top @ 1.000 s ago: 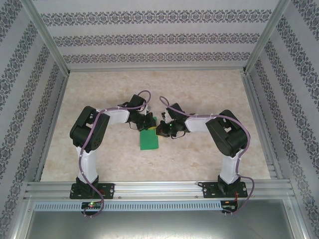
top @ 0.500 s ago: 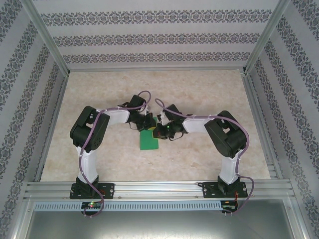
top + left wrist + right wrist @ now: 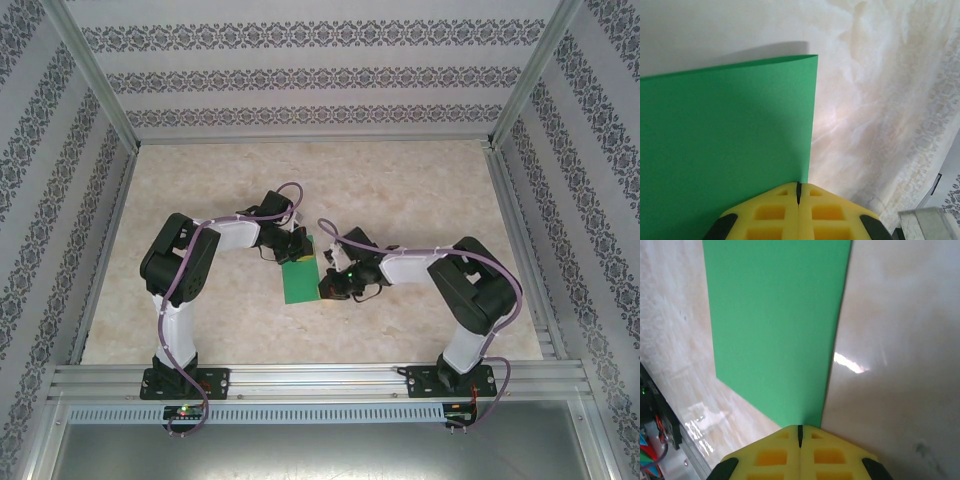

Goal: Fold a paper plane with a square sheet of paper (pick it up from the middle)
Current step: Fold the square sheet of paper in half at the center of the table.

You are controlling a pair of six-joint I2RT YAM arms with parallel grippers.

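**Supervisor:** Checking in. How far along is the fold?

**Operator:** Early, I'd say. The square sheet of paper (image 3: 299, 283) lies flat on the desk (image 3: 420, 190), about midway between the left and right edges and nearer the near edge than the far one. From above I see it as a rectangle, longer front to back than across. I take that to mean one fold in half is done. There's no point, no nose and no wings.

**Supervisor:** And the arms?

**Operator:** Both are down at the sheet. My left end effector (image 3: 296, 250) sits at its right edge, by the far right corner, with the fingers pressed together. My right end effector (image 3: 328, 288) sits at its right edge toward the near end, fingers also together. In each wrist view the paper's edge runs straight to the seam between the yellow fingertips (image 3: 775, 212). I can't tell whether they pinch the edge or just press on it.

**Supervisor:** What's left?

**Operator:** Nearly everything, as I judge it. The corner folds for the nose, the lengthwise creases and the wings are all to come. The far edge in the left wrist view casts a shadow, so it may not lie quite flat. I'd want that crease sharp before I go on.
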